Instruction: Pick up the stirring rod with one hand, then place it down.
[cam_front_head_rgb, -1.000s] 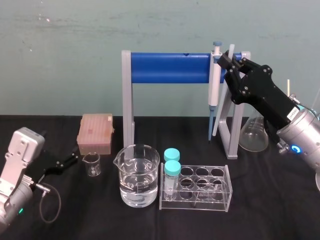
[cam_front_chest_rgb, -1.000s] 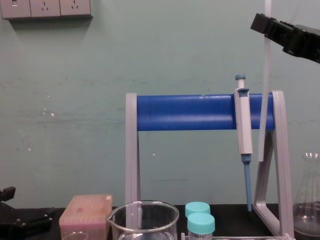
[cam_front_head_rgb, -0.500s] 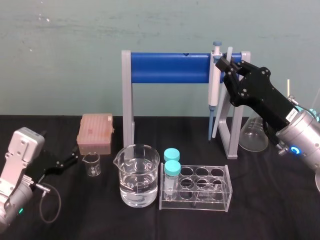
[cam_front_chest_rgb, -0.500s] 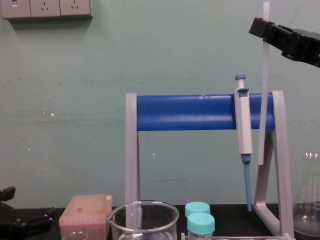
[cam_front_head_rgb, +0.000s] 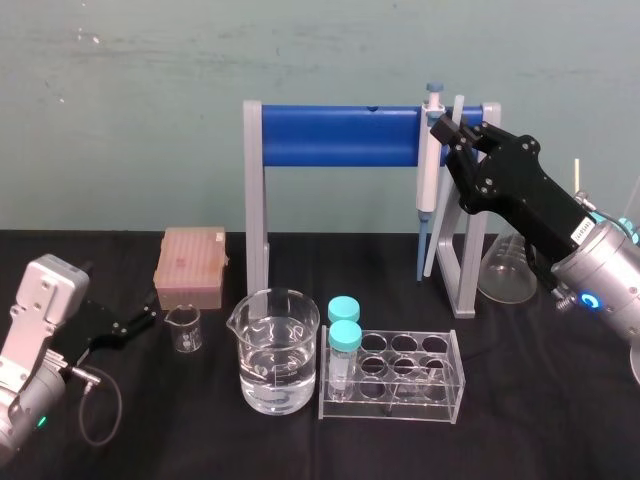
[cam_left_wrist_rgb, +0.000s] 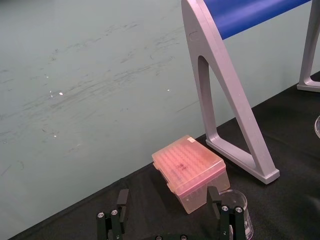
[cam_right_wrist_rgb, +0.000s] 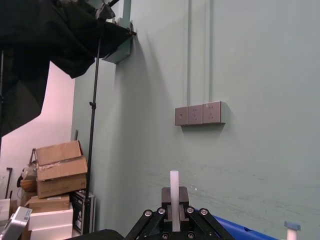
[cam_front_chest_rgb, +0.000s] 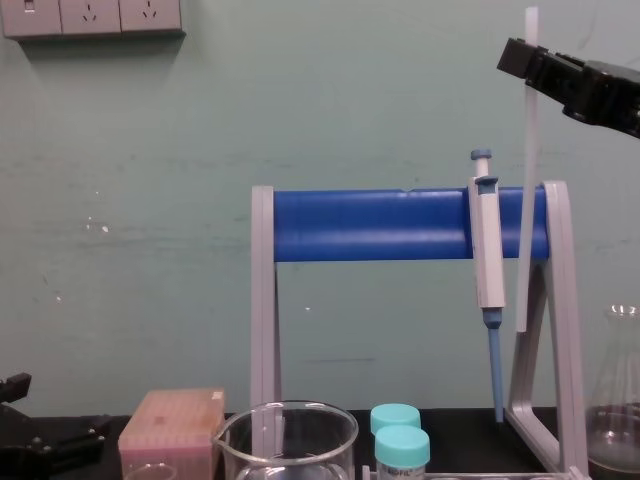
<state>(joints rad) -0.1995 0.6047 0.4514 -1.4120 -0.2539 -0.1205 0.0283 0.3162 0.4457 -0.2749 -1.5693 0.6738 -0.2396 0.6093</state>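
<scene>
right gripper is up at far right, level with the top of the blue-bar stand; jaws pinched on the stirring rod close to its upper end, with a short stub sticking out above them (right wrist view shows it best: rod clamped in the middle of the gripper); rod hangs near-vertical with a slight tilt, just right of the grey pipette hooked on the bar and left of the stand's right leg; chest view: gripper is above the bar, rod crosses in front of the bar's right end, and its lower end stops in the air, higher than the pipette's blue tip and well above the black table; left gripper is low at near left, fingers spread apart with nothing between them, parked; the pink tip box and a small beaker are just beyond it; near centre is a large beaker part full of clear liquid, touching or just beside a clear tube rack holding two teal-capped tubes; a conical flask stands at far right, partly behind the right arm.
</scene>
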